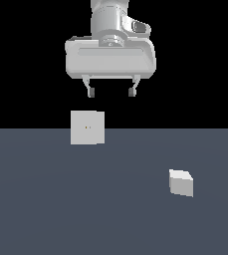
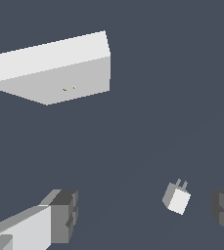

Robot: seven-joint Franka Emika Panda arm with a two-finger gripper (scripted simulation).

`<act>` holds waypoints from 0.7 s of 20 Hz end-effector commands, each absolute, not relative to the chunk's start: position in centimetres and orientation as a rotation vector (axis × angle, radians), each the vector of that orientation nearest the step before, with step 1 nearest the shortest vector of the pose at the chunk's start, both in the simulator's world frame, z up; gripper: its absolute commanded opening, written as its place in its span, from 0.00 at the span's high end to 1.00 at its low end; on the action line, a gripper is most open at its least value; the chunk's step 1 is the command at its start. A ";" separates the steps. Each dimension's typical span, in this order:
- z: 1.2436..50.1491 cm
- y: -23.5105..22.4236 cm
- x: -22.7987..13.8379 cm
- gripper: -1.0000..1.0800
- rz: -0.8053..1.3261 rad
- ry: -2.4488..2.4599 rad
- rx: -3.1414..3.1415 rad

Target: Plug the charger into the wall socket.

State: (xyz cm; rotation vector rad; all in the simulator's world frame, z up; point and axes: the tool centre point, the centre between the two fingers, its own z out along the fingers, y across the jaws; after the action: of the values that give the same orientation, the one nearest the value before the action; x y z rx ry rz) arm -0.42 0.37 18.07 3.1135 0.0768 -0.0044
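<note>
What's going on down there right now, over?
Gripper open, empty, high above the floor. Charger lies loose on the floor, apart from the wall socket, not plugged in. Nothing between them, over.

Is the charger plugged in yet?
No. The charger lies on the floor, apart from the wall socket; the open gripper holds nothing.

One charger [image 1: 180,183], a small off-white block with two short prongs visible in the wrist view, sits on the dark bench [image 1: 60,209]. One wall socket [image 1: 87,127] stands upright on it. One hand [image 1: 111,92] with two fingers hangs above.
</note>
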 end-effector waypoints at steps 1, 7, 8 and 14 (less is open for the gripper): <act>18.1 0.4 -0.4 0.04 -0.004 0.077 3.113; 17.7 -0.1 -0.7 0.04 0.007 0.054 3.114; 17.5 -0.3 -0.8 0.04 0.011 0.045 3.114; 16.2 -1.9 -1.9 0.04 0.047 -0.031 3.113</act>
State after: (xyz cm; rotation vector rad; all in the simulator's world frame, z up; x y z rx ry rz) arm -1.56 -1.38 16.58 3.1134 -0.0086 0.0374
